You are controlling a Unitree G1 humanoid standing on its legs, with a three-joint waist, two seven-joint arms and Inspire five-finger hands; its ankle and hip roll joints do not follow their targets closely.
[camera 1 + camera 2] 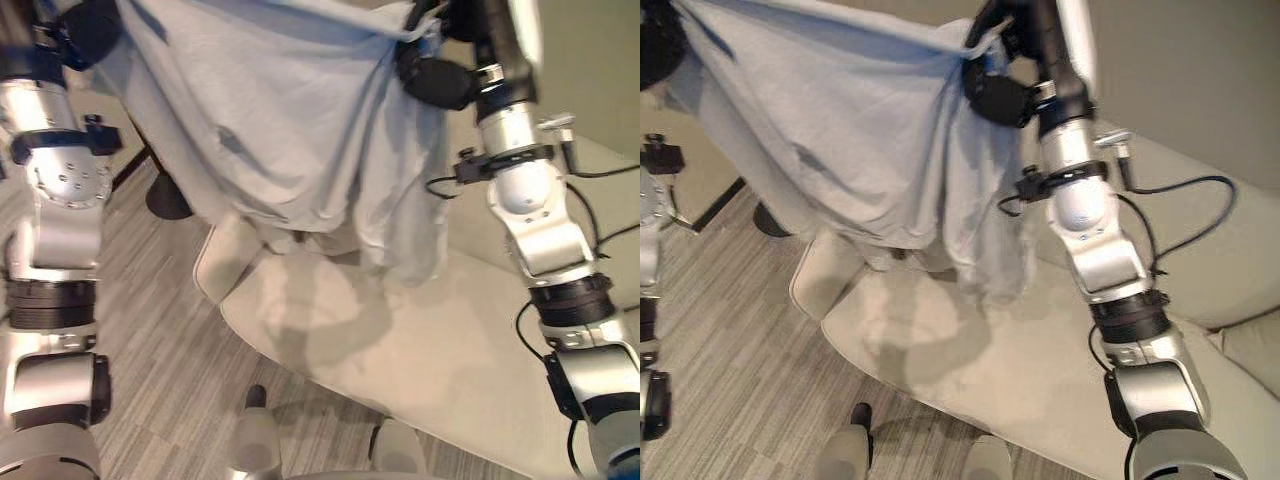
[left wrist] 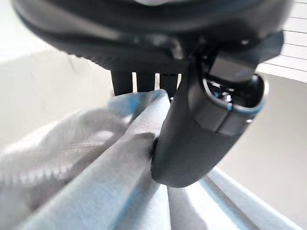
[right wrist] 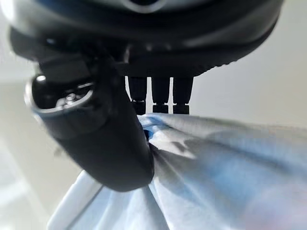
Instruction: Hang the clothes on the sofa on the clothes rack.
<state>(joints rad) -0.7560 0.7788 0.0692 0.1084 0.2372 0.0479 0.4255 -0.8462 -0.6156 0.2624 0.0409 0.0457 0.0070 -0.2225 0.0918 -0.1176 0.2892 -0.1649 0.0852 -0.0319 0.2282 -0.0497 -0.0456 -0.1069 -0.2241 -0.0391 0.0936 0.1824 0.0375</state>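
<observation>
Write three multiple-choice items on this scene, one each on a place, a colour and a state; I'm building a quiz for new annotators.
1. Where is the garment?
A. Flat on the floor
B. Held up in the air above the sofa
C. Folded in a basket

2. What colour is the garment?
A. Light blue
B. Red
C. Black

3. How are the hands?
A. Both open and free
B. One pinching, one open
C. Both pinching the cloth

Answers:
1 B: the garment hangs between the raised arms over the sofa.
2 A: its cloth is pale blue in every view.
3 C: the left hand and right hand each press a thumb on cloth against the fingers.
</observation>
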